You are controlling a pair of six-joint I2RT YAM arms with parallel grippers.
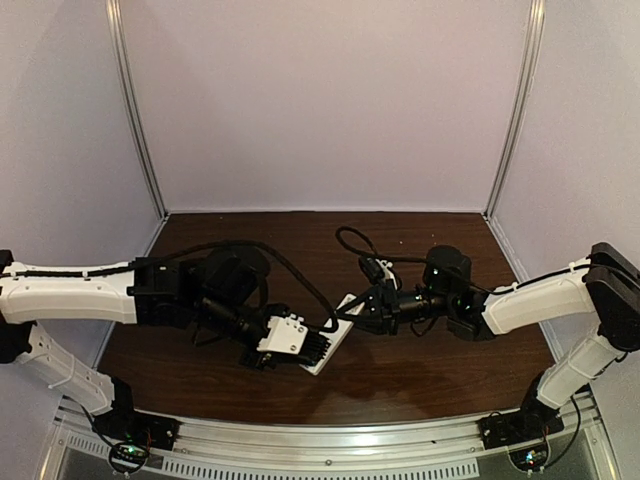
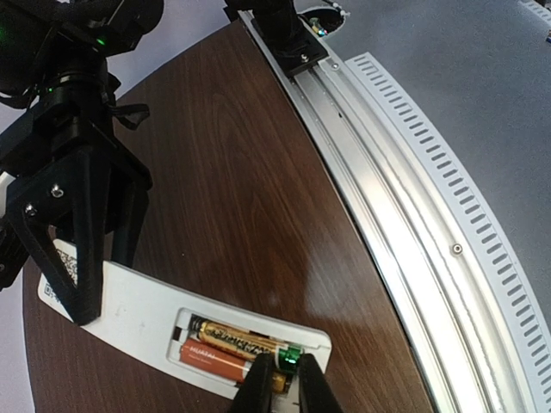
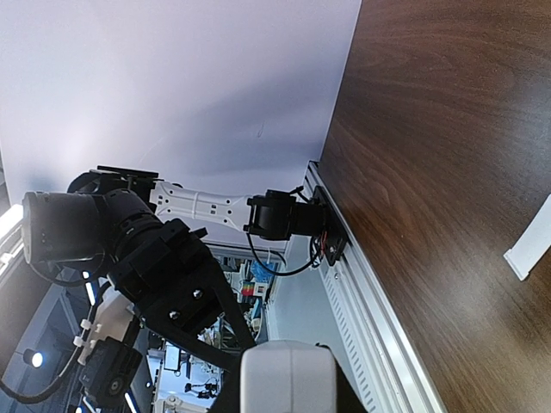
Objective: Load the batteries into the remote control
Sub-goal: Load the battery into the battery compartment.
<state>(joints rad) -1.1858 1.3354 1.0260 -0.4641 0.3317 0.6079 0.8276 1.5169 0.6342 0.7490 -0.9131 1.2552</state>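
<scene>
The white remote control (image 2: 138, 314) is held back-up over the middle of the dark wooden table (image 2: 258, 172). Two orange-and-gold batteries (image 2: 228, 344) lie side by side in its open compartment. The right gripper (image 2: 102, 284) clamps the other end. The left gripper (image 2: 282, 387) stands narrow astride one battery's tip; I cannot tell whether it grips. The walls (image 1: 320, 100) are pale lilac.

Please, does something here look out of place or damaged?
Nothing looks damaged or spilled. Only the remote has its back open, both batteries showing, and a loose white cover lies apart on the table.
</scene>
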